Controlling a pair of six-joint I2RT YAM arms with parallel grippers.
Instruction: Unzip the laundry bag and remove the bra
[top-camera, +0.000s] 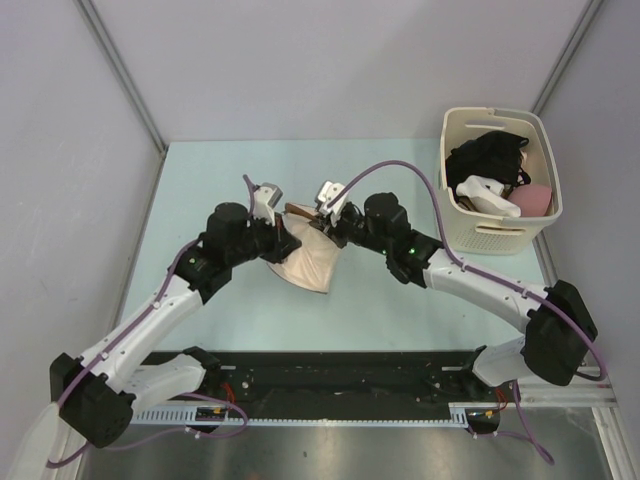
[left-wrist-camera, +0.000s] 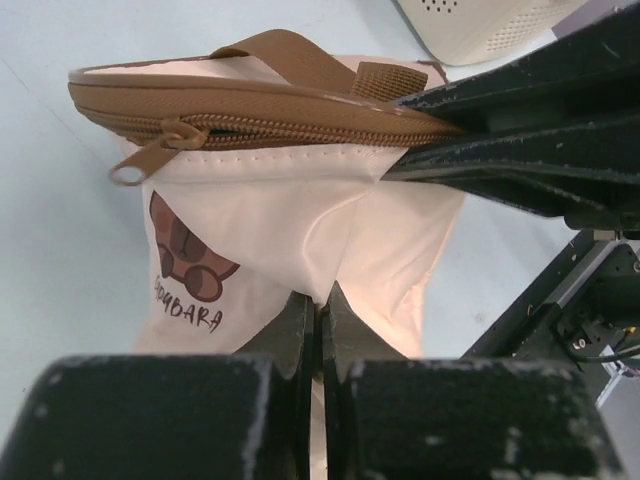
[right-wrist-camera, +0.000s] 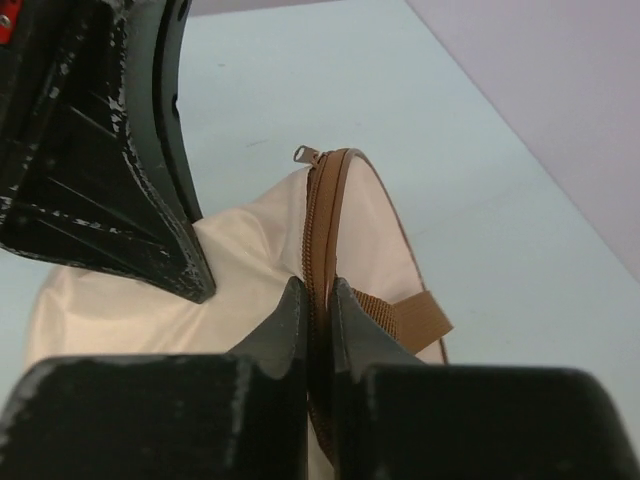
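At mid-frame in the top view, your soft cream-beige cloth laundry bag (top-camera: 310, 258) is held up above the pale green counter (top-camera: 200, 180), caught between both arms. Your left end effector (left-wrist-camera: 320, 305) is closed on a fold of the bag's cream wall. Your right end effector (right-wrist-camera: 318, 295) is clamped on the brown zipper trim (right-wrist-camera: 325, 200) at the rim, with the zipper pull (left-wrist-camera: 140, 160) further along, untouched. Upper right, the rigid cream plastic basket (top-camera: 500, 235) holds a black garment (top-camera: 490, 155), a white piece (top-camera: 487, 192) and a pink one (top-camera: 540, 198).

Pale grey panel walls (top-camera: 330, 60) enclose a light blue-green table (top-camera: 400, 310); lighting even.
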